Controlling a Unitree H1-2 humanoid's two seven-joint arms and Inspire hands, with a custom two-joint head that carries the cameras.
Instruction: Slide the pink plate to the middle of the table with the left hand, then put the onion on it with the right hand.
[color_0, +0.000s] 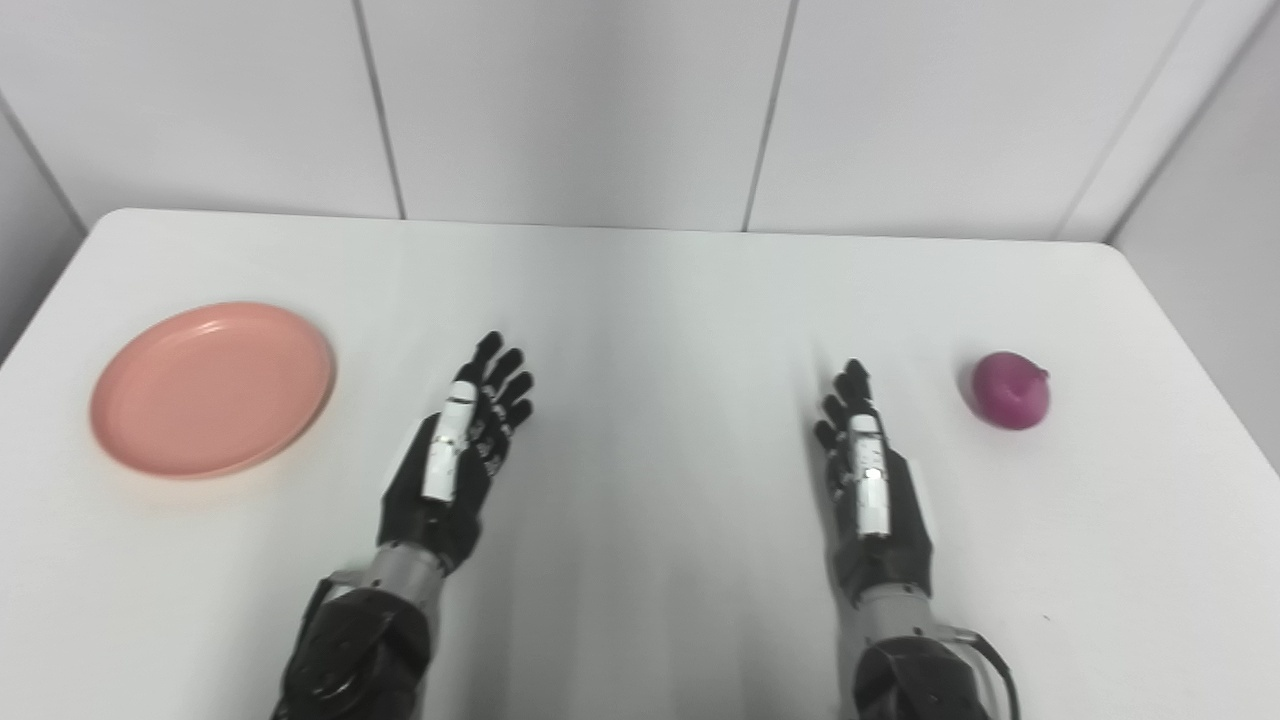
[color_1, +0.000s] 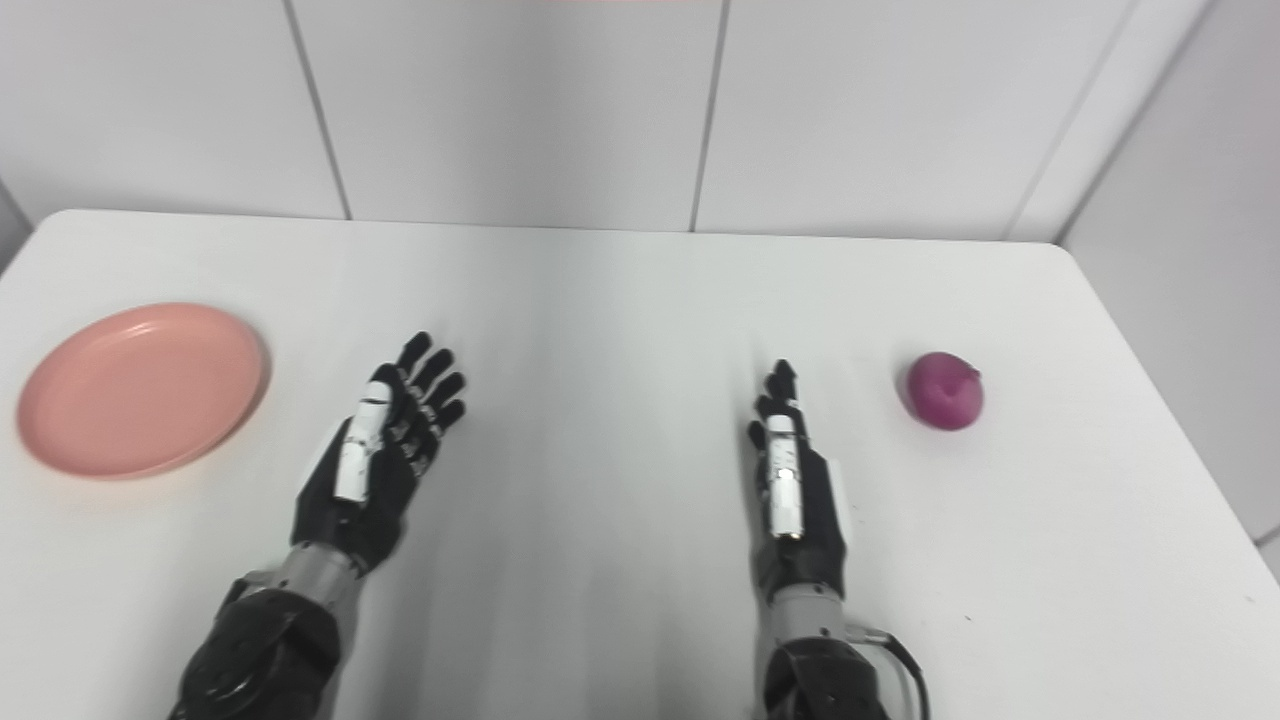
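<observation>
Two hands: both over the white table (color_0: 640, 290), holding nothing.
Left hand (color_0: 455, 455): fingers stretched out and apart, empty, just right of the pink plate, not touching it.
Right hand (color_0: 868, 470): fingers extended, empty, left of the onion, apart from it.
Pink plate (color_0: 212, 387): flat near the table's left edge.
Onion (color_0: 1011, 390): purple, near the right edge.
</observation>
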